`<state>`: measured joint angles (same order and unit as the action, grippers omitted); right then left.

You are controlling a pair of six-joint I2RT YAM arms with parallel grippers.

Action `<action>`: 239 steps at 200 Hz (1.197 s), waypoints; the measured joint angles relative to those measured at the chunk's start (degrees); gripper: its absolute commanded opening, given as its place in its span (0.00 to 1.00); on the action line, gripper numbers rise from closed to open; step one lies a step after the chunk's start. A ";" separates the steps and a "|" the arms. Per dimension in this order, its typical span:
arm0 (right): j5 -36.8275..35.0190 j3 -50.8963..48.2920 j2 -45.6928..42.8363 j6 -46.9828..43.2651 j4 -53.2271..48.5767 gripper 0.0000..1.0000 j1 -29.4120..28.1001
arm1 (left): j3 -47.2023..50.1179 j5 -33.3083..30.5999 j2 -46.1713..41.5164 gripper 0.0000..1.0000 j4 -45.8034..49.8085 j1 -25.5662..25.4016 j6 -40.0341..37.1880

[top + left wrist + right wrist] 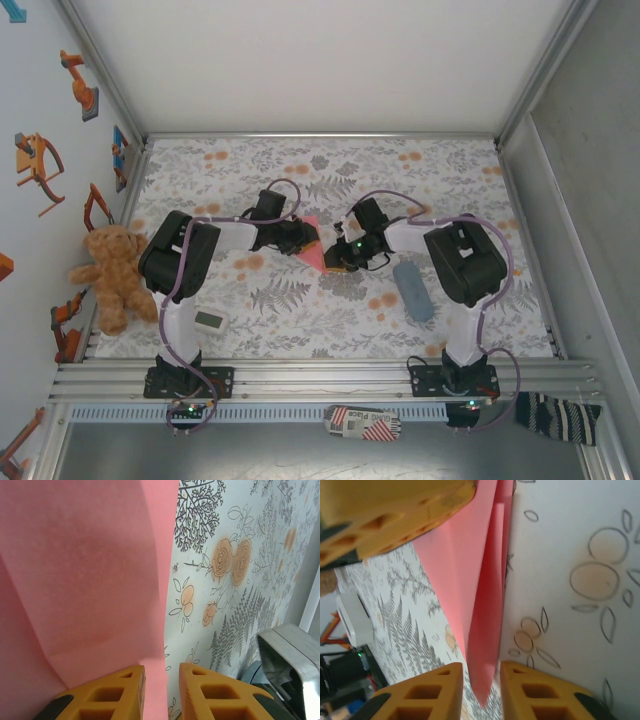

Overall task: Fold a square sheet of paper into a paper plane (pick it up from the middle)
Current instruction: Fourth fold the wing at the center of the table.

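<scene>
We see a table under a flowered cloth (300,310), with grey ferns and orange blossoms on white. Behind it stands a plain white back wall (320,60). The pale left wall (30,90) carries orange stickers (78,85), and a brown teddy bear (112,275) sits beside it. The right wall (590,130) is grey. Aluminium rails (320,378) run along the near edge. The light is soft and even.

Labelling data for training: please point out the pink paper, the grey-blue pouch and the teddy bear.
pink paper (313,250): top view, exposed middle.
grey-blue pouch (413,290): top view, centre.
teddy bear (115,285): top view, belly.
</scene>
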<state>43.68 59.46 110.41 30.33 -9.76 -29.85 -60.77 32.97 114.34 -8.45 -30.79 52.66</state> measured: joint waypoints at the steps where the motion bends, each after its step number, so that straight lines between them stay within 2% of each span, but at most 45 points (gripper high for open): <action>1: 0.02 -0.09 -0.09 -0.04 0.00 0.30 0.02 | 0.00 -0.02 0.00 0.26 0.00 0.00 0.00; 35: -1.11 -2.47 -5.46 1.05 0.13 0.29 1.46 | -0.26 -0.02 0.17 0.26 0.31 0.00 0.00; 69: -1.05 -2.51 -7.10 1.79 1.44 0.22 2.03 | -0.31 0.02 0.20 0.26 0.33 0.00 0.00; 131: 0.48 0.09 -4.55 2.19 2.16 0.11 -0.63 | -0.52 0.02 0.28 0.26 0.70 0.00 0.02; 239: -0.24 4.81 1.88 1.55 0.98 0.07 -2.99 | -2.10 -0.39 0.81 0.24 3.54 0.00 0.02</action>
<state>43.44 64.27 112.29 31.88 -8.78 -32.84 -62.87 32.58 115.15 -4.91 -30.79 52.69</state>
